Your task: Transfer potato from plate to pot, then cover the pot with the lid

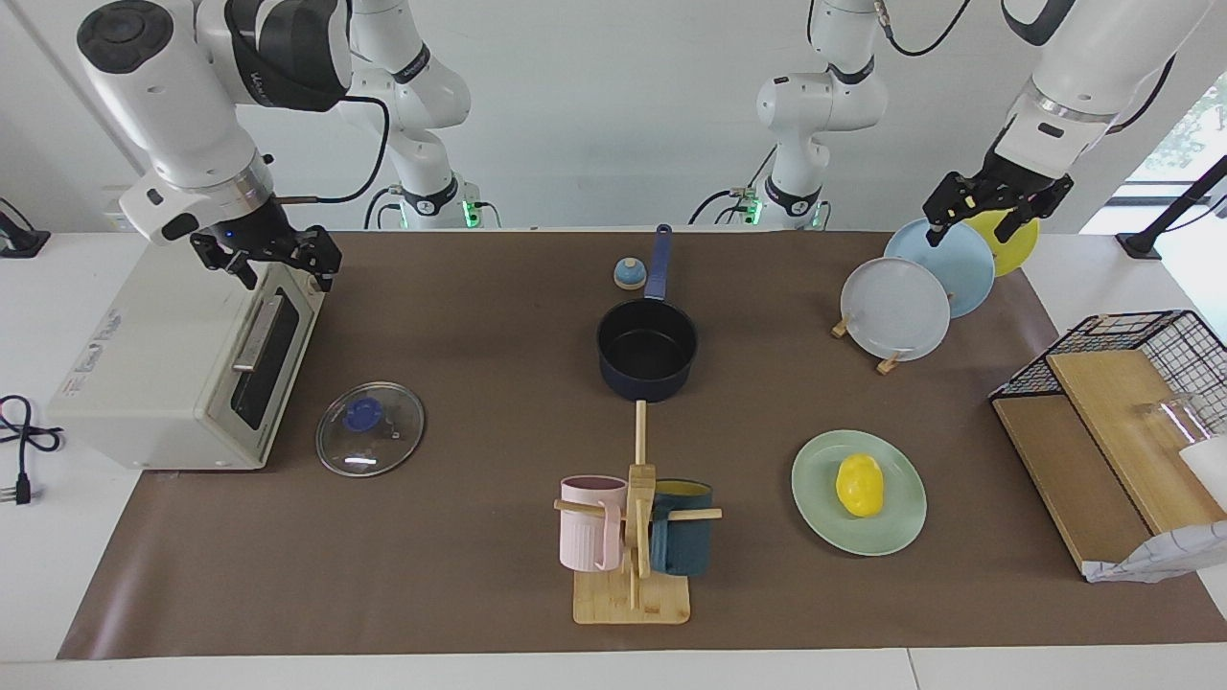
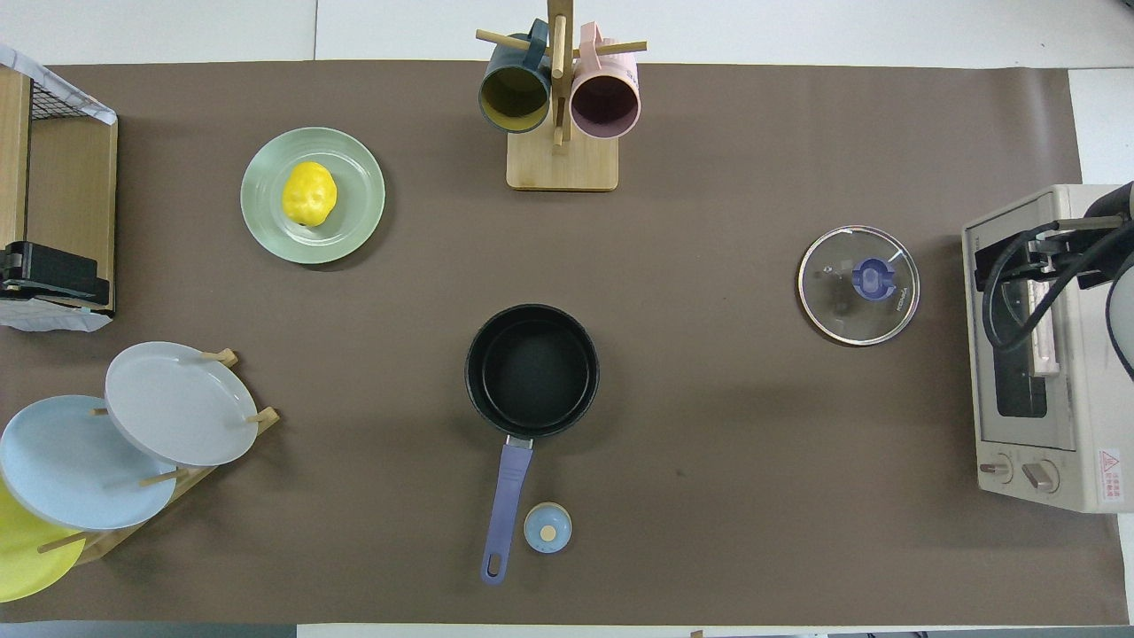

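Note:
The yellow potato (image 1: 859, 485) (image 2: 309, 194) lies on the mint-green plate (image 1: 891, 525) (image 2: 356, 217), toward the left arm's end of the table. The navy pot (image 1: 647, 350) (image 2: 532, 370) stands empty mid-table, nearer to the robots than the plate, its blue handle pointing toward the robots. The glass lid (image 1: 383, 446) (image 2: 833, 306) lies flat on the mat in front of the toaster oven. My left gripper (image 1: 970, 228) hangs open and empty over the plate rack. My right gripper (image 1: 283, 273) (image 2: 1036, 252) hangs open and empty over the toaster oven.
A white toaster oven (image 1: 173, 364) (image 2: 1036, 425) stands at the right arm's end. A mug tree (image 1: 633, 537) (image 2: 560, 106) stands farther from the robots than the pot. There is also a plate rack (image 1: 896, 307) (image 2: 177, 403), a small blue bell (image 1: 629, 274) (image 2: 547, 528) beside the pot handle, and a wire basket with boards (image 1: 1122, 402) (image 2: 53, 159).

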You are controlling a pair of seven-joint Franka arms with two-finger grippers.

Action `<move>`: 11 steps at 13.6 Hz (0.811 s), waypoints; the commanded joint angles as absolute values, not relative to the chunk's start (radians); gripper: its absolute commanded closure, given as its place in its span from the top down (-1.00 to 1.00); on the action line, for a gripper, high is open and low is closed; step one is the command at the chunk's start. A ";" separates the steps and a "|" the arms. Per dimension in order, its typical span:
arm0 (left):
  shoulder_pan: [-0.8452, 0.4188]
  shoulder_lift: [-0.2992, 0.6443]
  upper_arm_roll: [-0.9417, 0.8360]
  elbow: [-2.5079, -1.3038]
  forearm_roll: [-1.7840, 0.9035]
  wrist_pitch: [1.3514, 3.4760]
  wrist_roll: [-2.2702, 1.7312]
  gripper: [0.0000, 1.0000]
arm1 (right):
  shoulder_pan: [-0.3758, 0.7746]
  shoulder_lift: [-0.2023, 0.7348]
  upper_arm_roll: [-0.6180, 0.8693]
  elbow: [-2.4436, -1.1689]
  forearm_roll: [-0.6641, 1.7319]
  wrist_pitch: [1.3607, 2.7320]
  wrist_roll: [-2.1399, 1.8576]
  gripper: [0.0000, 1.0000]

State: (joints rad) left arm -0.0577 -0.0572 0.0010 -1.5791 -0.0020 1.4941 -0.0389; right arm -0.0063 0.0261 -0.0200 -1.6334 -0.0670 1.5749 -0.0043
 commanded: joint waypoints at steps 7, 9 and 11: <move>-0.061 -0.060 0.002 -1.588 -0.017 1.532 -0.031 1.00 | -0.014 0.023 -0.015 -1.629 -0.051 1.571 0.006 1.00; -0.064 -0.040 0.002 -1.575 -0.028 1.540 -0.032 1.00 | -0.012 0.023 -0.015 -1.629 -0.051 1.569 0.006 1.00; -0.064 0.033 -0.002 -1.524 -0.043 1.536 -0.035 1.00 | -0.012 0.023 -0.015 -1.629 -0.051 1.571 0.006 1.00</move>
State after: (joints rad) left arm -0.0591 -0.0376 -0.0019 -1.5767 -0.0253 1.5263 -0.0387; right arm -0.0062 0.0261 -0.0200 -1.6334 -0.0670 1.5749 -0.0043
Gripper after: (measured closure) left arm 0.000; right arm 0.000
